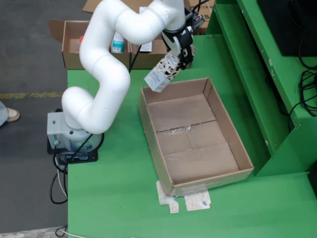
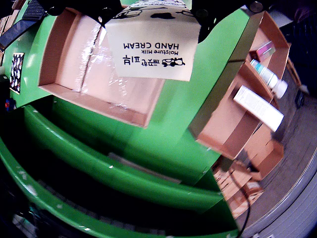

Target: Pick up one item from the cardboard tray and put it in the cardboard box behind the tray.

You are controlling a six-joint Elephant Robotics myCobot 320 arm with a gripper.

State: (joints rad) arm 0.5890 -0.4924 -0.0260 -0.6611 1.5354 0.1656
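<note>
In the fixed view my gripper (image 1: 177, 55) hangs above the tray's far-left corner, shut on a cream hand cream carton (image 1: 161, 74) with black cow patches. The carton tilts down to the left, clear of the table. The cardboard tray (image 1: 148, 119) lies in the middle of the green table with nothing in it. Behind it a cardboard box (image 1: 143, 60) is partly hidden by the arm. In the gripper view the carton (image 2: 153, 47) fills the top centre between the black fingers (image 2: 200, 15), the tray (image 2: 59, 44) is at left, and the box (image 2: 223, 89) is at right.
The box at right in the gripper view holds a white tube (image 2: 267, 77), a white carton (image 2: 257, 106) and a pink pack (image 2: 265, 49). A second open box (image 1: 74, 57) stands far left. Green raised shelving (image 1: 247, 64) borders the tray's right side. Paper scraps (image 1: 190, 201) lie by its front.
</note>
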